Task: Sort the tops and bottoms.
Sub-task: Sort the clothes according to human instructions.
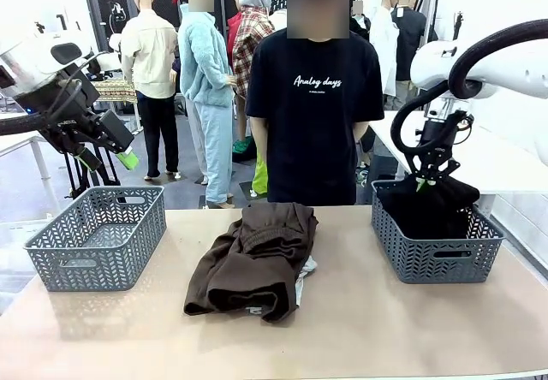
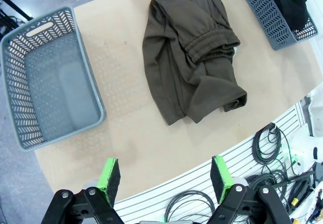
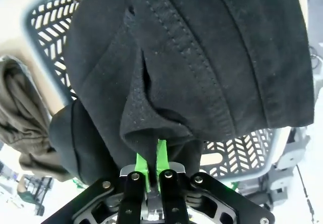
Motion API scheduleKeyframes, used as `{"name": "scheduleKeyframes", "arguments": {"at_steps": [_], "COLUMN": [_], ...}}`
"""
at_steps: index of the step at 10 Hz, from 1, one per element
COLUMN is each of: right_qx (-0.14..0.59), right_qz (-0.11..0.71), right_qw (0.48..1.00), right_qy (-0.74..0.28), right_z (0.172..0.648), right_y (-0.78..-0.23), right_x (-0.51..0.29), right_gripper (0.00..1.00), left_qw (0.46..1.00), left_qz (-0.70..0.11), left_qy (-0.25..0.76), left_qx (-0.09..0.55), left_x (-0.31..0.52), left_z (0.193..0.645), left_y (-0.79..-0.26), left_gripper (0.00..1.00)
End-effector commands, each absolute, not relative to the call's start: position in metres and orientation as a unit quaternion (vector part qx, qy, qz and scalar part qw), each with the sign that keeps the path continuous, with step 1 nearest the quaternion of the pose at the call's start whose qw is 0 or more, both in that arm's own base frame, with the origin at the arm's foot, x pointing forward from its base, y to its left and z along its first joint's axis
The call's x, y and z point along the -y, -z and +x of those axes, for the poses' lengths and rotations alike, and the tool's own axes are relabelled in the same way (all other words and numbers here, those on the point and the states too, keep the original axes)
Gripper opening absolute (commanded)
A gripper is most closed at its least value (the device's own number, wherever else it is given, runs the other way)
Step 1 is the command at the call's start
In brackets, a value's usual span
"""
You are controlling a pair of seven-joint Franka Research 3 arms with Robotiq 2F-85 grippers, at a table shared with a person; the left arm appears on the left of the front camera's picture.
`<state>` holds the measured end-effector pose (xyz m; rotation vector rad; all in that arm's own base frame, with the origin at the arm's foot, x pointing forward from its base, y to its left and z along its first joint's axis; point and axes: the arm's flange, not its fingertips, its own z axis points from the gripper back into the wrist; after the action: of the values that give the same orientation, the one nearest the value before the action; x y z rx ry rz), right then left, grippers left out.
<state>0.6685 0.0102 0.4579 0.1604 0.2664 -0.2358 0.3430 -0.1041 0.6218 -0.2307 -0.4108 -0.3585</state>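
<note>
Your right gripper (image 1: 425,177) is clamped tight on the black garment (image 1: 428,204), which hangs bunched into the right basket (image 1: 437,260), to the right of the dark brown garment (image 1: 257,260). Your left gripper (image 1: 122,153) has its fingers apart and holds nothing. It hovers above the left basket (image 1: 94,243), to the left of the dark brown garment. A light grey cloth edge (image 1: 306,267) peeks from under the dark brown garment's right side.

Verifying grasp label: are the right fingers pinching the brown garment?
No, the right fingers pinch the black garment; the brown garment lies on the table.
</note>
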Motion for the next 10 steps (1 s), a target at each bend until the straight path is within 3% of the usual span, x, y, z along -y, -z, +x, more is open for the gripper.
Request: {"name": "scheduleKeyframes", "arguments": {"at_steps": [1, 4, 5, 9, 10], "right_qx": [-0.143, -0.149, -0.155, -0.159, -0.162], "right_qz": [0.035, -0.002, -0.006, -0.013, -0.012], "right_qw": [0.985, 0.987, 0.987, 0.986, 0.986], "right_qy": [0.085, 0.052, 0.049, 0.045, 0.045], "right_z": [0.676, 0.677, 0.678, 0.682, 0.682], "right_y": [-0.463, -0.465, -0.461, -0.45, -0.448], "right_x": [-0.016, -0.025, -0.025, -0.022, -0.021], "right_gripper": [0.0, 0.03, 0.17, 0.94, 1.0], "left_qw": [0.956, 0.956, 0.956, 0.956, 0.956], "left_qz": [-0.114, -0.114, -0.114, -0.114, -0.114], "left_qy": [0.178, 0.178, 0.178, 0.178, 0.178], "left_qx": [0.203, 0.203, 0.203, 0.203, 0.203], "left_x": [0.102, 0.102, 0.102, 0.102, 0.102], "left_z": [0.342, 0.342, 0.342, 0.342, 0.342], "left_y": [-0.623, -0.623, -0.623, -0.623, -0.623], "left_gripper": [0.93, 0.93, 0.93, 0.93, 0.93]}}
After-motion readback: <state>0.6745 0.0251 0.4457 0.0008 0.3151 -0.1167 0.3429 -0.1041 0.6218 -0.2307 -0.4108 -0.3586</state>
